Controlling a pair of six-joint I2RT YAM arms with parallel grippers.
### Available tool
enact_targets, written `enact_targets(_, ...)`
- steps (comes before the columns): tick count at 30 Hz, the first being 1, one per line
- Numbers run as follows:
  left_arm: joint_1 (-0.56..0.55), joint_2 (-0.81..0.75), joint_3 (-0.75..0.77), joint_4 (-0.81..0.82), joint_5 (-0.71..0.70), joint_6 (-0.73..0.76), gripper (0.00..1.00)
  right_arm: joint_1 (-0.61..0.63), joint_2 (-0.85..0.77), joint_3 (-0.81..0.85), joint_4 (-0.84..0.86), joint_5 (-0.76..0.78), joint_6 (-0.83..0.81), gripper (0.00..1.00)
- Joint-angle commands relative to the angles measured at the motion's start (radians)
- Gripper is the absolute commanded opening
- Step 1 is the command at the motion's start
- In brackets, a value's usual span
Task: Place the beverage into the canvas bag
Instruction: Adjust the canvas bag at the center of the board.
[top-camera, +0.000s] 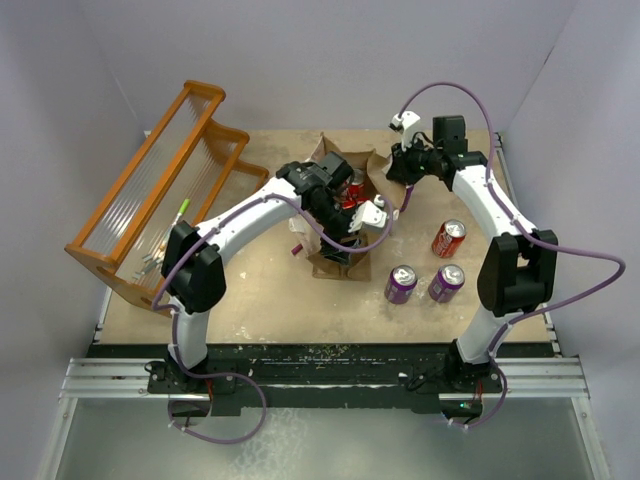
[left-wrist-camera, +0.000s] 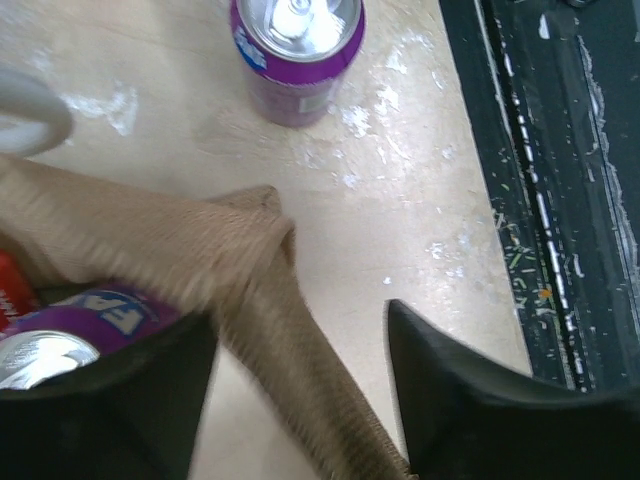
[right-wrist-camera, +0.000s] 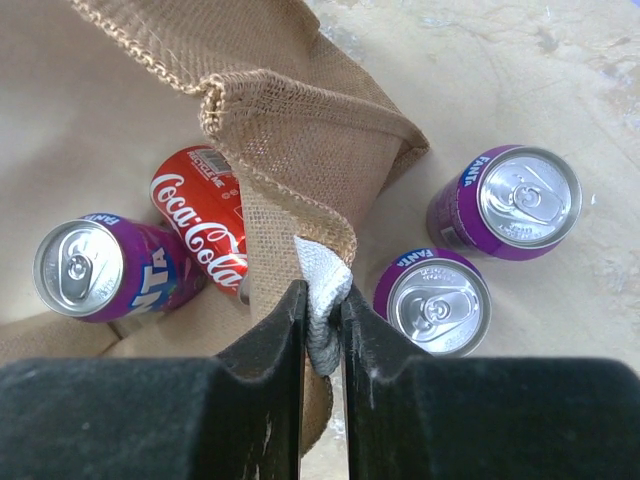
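Observation:
The tan canvas bag (top-camera: 378, 160) stands mid-table with its mouth open. My right gripper (right-wrist-camera: 322, 312) is shut on the bag's white handle (right-wrist-camera: 325, 278) and holds that side of the rim up. Inside the bag (right-wrist-camera: 120, 120) lie a purple Fanta can (right-wrist-camera: 100, 265) and a red Coca-Cola can (right-wrist-camera: 205, 225). My left gripper (left-wrist-camera: 300, 400) is open over the bag's near rim (left-wrist-camera: 290, 330), which runs between its fingers. A purple can (left-wrist-camera: 60, 335) sits inside the bag just past the left finger, not gripped.
Two purple cans (top-camera: 401, 283) (top-camera: 446, 282) and a red can (top-camera: 449, 238) stand on the table right of the bag. An orange slatted rack (top-camera: 160, 190) fills the far left. The table's black front rail (left-wrist-camera: 560, 200) lies close to the left gripper.

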Motion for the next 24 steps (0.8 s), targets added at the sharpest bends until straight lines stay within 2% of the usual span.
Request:
enact_targets(1, 0.027, -0.007, 0.131, -0.012, 0.012, -0.046, 0.86, 0.002, -0.035, -0.021, -0.042, -0.004, -0.066, 0.20)
enact_targets(3, 0.043, -0.022, 0.172, -0.003, 0.020, -0.056, 1.00, 0.002, -0.048, -0.028, -0.043, -0.019, -0.073, 0.21)
enact_targets(7, 0.083, -0.059, 0.229, 0.056, 0.043, -0.115, 0.99, 0.002, -0.064, -0.033, -0.045, -0.038, -0.073, 0.27)
enact_targets(11, 0.148, -0.090, 0.211, 0.238, 0.067, -0.307, 0.99, 0.002, -0.076, -0.002, -0.067, -0.054, -0.062, 0.34)
enact_targets(14, 0.161, -0.076, 0.205, 0.370, 0.007, -0.462, 0.99, 0.002, -0.090, 0.026, -0.074, -0.054, -0.030, 0.40)
enact_targets(18, 0.168, -0.083, 0.155, 0.492, -0.050, -0.558, 0.97, 0.003, -0.124, 0.091, -0.115, -0.049, -0.016, 0.56)
enact_targets(22, 0.204, -0.140, 0.059, 0.690, -0.086, -0.647, 0.98, 0.006, -0.174, 0.148, -0.148, -0.021, -0.010, 0.63)
enact_targets(24, 0.220, -0.153, 0.061, 0.712, -0.108, -0.668, 0.97, 0.015, -0.184, 0.184, -0.182, -0.034, -0.016, 0.65)
